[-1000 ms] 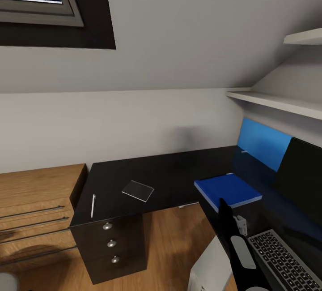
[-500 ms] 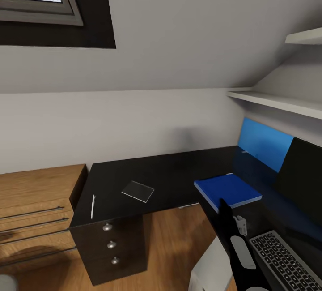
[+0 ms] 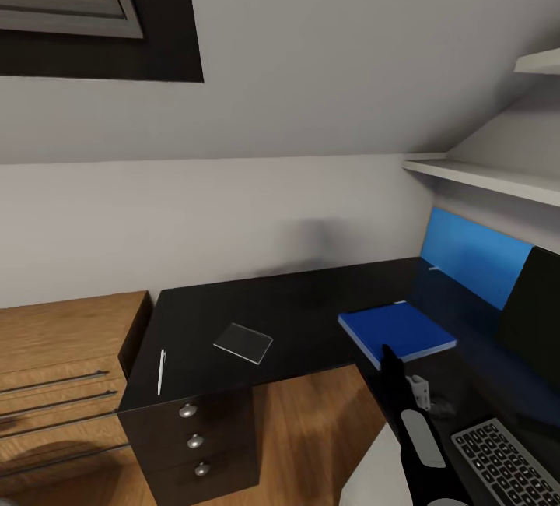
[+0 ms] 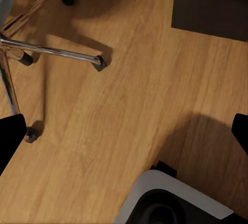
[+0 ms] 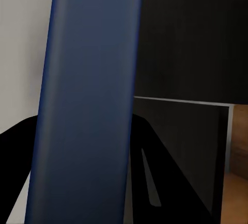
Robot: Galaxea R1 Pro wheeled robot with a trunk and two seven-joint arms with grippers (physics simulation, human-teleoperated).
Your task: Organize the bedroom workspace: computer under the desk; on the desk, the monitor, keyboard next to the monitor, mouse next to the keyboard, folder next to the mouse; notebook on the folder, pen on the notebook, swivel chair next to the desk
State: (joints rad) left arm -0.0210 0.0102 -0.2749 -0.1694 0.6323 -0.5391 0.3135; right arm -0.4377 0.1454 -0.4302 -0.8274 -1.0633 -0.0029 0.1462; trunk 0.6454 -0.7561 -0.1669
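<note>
Folder [image 3: 397, 332] in the air, clamped in right jaws; left jaws apart; no legible writing.

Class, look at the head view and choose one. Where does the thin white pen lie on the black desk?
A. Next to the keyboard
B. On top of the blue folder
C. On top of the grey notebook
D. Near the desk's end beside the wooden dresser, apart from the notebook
D. The pen lies on the desk near its dresser-side end, with bare desktop between it and the notebook.
</note>
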